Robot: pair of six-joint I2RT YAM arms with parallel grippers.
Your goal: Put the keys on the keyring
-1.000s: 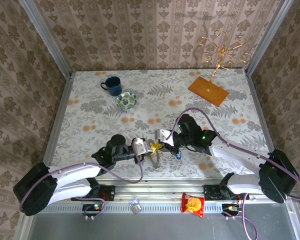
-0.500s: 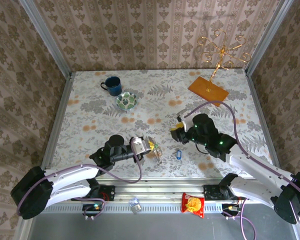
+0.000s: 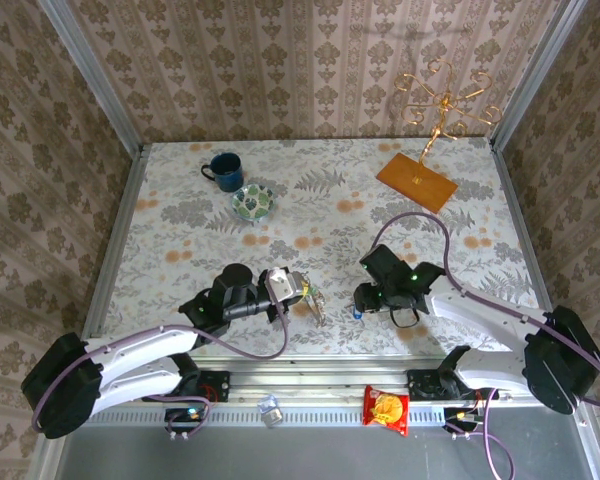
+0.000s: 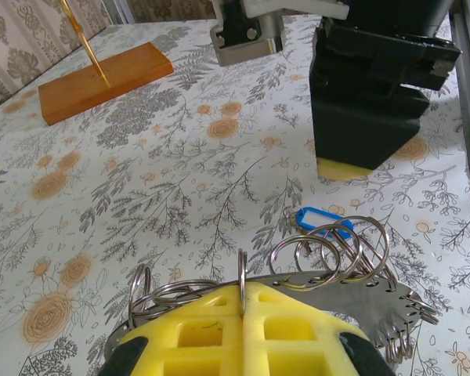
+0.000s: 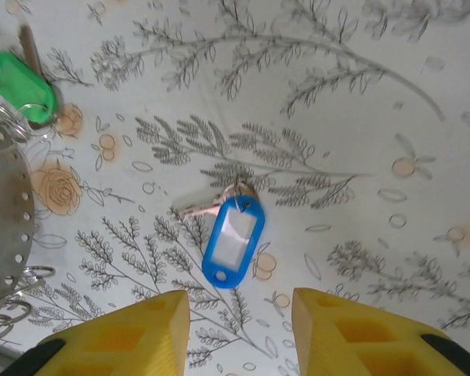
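Note:
My left gripper (image 4: 243,305) is shut on the keyring (image 4: 352,294), a flat grey plate hung with several small split rings, and holds it on edge just above the table (image 3: 315,303). A blue-tagged key (image 5: 233,239) lies flat on the table. Right over it hovers my right gripper (image 5: 239,329), open, a yellow finger (image 5: 133,333) on either side below the tag. From the left wrist the same blue tag (image 4: 323,222) shows beyond the rings, under the right gripper's black body (image 4: 376,94). A green-tagged key (image 5: 19,82) sits at the keyring's rim (image 5: 4,227), beside a small ring.
At the back left stand a blue mug (image 3: 223,170) and a green-patterned bowl (image 3: 252,202). A gold stand on a wooden base (image 3: 417,180) occupies the back right. A snack packet (image 3: 386,408) lies on the rail in front of the table.
My right gripper left the keyring, swung up and right, then came down over the blue-tagged key with its jaws opened. The left gripper stayed shut on the keyring, barely shifting.

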